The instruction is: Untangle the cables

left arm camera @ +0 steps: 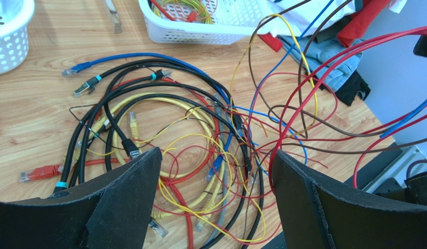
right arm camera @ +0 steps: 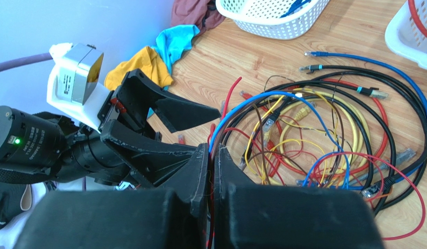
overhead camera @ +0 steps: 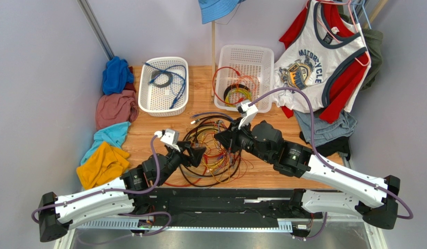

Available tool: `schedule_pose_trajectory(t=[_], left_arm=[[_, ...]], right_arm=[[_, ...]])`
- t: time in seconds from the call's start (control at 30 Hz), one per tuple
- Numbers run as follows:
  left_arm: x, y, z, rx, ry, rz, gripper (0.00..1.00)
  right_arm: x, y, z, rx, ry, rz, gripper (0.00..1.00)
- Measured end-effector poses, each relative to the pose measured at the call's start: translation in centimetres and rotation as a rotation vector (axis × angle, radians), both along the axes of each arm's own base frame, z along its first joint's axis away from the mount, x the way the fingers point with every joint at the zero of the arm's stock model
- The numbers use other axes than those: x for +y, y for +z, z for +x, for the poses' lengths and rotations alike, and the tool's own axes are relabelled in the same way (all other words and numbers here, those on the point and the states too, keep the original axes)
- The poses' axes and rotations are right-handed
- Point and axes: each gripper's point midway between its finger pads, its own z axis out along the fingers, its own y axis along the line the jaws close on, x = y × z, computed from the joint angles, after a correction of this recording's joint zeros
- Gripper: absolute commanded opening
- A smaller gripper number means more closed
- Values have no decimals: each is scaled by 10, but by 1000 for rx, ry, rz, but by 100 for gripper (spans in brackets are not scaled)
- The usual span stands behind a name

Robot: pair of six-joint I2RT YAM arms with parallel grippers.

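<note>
— Over the table (overhead camera: 200, 88), how was the left gripper (left arm camera: 216, 161)?
— Spread wide above the cables (overhead camera: 216, 158), perhaps brushing a red strand.
— And the right gripper (right arm camera: 211, 151)?
— Pressed together on a few strands rising from the tangle, blue and red among them. Behind stood two baskets, the left basket (overhead camera: 164, 59) and the right basket (overhead camera: 247, 47), each holding wires.

Parted fingers (left arm camera: 122, 207) over tangled cables (left arm camera: 200, 111) on table (left arm camera: 28, 124)
</note>
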Motion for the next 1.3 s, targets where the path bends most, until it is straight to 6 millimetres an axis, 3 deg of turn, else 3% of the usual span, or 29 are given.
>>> schedule_pose_trajectory(t=[0.07,0.17,0.2,0.27,0.3,0.37,0.5,0.57,0.63,0.73,0.9,0.97,1.13,1.3], left_arm=[[-3,0,0,0,-8,-1,81],[-5,6,0,-13,-12,-26,69],[-6,9,1,-19,-13,-34,55],[-7,12,0,-27,-18,-46,38],[-7,15,0,-35,-22,-48,18],[-10,17,0,-45,-35,-52,0],[-14,19,1,-54,-46,-37,0],[-16,22,1,-56,-47,-28,0],[-13,31,3,-59,-36,-12,0],[-3,68,6,-80,2,-2,0],[27,174,8,-180,84,-76,0],[39,211,5,-220,102,-110,0],[41,271,7,-281,113,-111,0],[16,289,16,-289,71,-25,0]], right_arm=[[-1,-2,-2,3,6,-2,0],[-2,-8,-3,10,10,-11,0],[-1,-8,-3,11,13,-12,0],[-1,-10,-4,15,15,-12,0],[-1,-11,-4,17,18,-12,0],[-1,-13,-6,23,22,-14,1],[-1,-18,-7,32,27,-19,58],[-4,-19,-8,35,22,-26,64],[-12,-20,-7,36,0,-41,68],[-35,-20,-5,26,-62,-72,71],[-83,-1,-4,-47,-179,-35,70],[-94,1,-5,-66,-193,-18,69],[-82,-8,-8,-74,-140,-32,67],[-53,-23,-8,-77,-53,-53,67]])
